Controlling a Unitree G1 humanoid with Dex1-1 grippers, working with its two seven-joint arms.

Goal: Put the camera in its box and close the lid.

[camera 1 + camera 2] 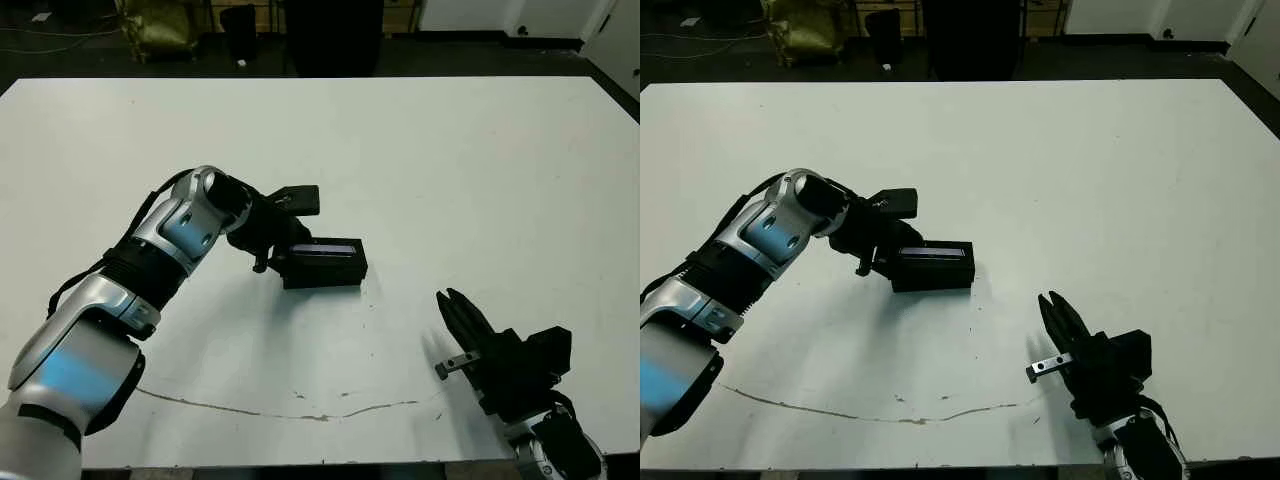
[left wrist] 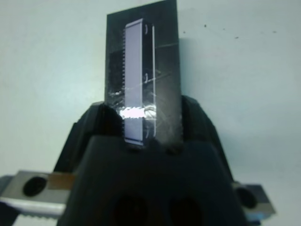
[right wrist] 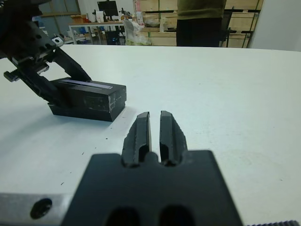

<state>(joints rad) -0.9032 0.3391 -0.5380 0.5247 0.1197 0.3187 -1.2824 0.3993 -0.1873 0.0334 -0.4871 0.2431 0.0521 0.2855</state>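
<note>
Lid, black with its pale stripe up, sits on the box near the middle of the white table, a little left of centre in the eye views. The box reads as closed; the camera cannot be seen. The left gripper reaches in from the left of the frame, and its fingers straddle the near end of the closed box, one on each long side, pinching it. In the left wrist view the striped lid runs straight away between them. The right gripper hangs over bare table at the lower right of the frame, well apart from the box, its two fingers pressed nearly together with only a thin slit between, holding nothing. A person stands beyond the far table edge.
</note>
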